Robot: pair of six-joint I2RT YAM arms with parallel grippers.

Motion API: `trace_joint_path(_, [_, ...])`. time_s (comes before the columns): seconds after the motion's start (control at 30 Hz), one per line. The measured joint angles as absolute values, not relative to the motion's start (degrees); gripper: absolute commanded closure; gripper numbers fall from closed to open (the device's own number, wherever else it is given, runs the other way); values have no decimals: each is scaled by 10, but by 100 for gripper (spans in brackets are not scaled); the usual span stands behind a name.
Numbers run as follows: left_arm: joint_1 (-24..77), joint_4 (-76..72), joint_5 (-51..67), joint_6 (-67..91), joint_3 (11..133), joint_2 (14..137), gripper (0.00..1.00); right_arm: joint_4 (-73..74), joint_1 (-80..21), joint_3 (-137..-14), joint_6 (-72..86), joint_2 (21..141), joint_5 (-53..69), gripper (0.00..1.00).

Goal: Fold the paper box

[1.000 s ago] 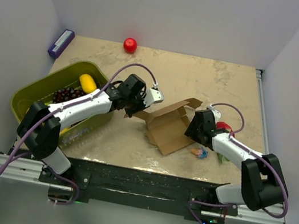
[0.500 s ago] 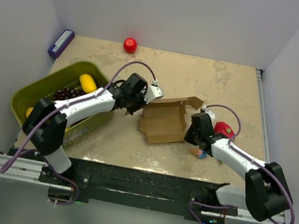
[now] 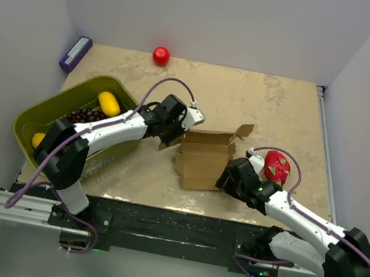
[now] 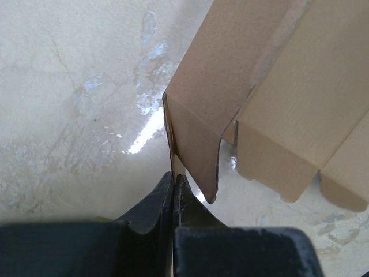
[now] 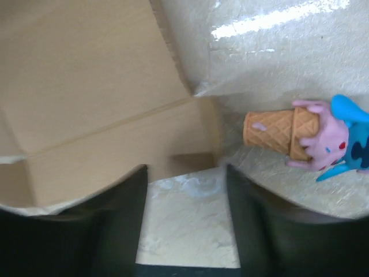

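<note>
The paper box [image 3: 203, 159] is a plain brown cardboard sheet, partly folded, lying in the middle of the table with flaps sticking up at its far right. My left gripper [image 3: 175, 137] is shut on the thin flap at its left edge; in the left wrist view the jaws [image 4: 173, 176] pinch that flap of the paper box [image 4: 277, 86]. My right gripper [image 3: 226, 182] sits at the box's near right corner. The right wrist view shows this gripper [image 5: 185, 171] open, with bare table between the fingers and the paper box [image 5: 86, 92] just ahead.
An olive-green basket [image 3: 55, 100] with a yellow fruit [image 3: 109, 103] and dark grapes [image 3: 84, 118] stands at the left. A red ball [image 3: 161, 55] and a purple box [image 3: 75, 53] lie at the back. A red fruit [image 3: 277, 165] is right of the box. An ice-cream cone toy [image 5: 300, 135] lies beside my right gripper.
The right arm has swung from the box's right side to its near right corner. The box has turned and the flaps at its far right still stick up. The left gripper keeps its hold.
</note>
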State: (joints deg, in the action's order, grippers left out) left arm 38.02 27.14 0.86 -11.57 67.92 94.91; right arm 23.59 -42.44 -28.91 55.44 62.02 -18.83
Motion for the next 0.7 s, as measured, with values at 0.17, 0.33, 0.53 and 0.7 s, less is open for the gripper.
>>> trace_joint_path(0.17, [402,270,8,-118,672,950,100,296,-430,-345,562,576,-208,23])
trace_joint_path(0.33, [404,263,7,-129,668,950,100,265,-432,-405,561,561,-209,11])
trace_joint_path(0.53, [404,250,7,-142,659,950,100,175,-430,-405,598,564,-203,1])
trace_joint_path(0.7, [404,248,6,-147,657,950,100,119,-380,-406,648,571,-197,8])
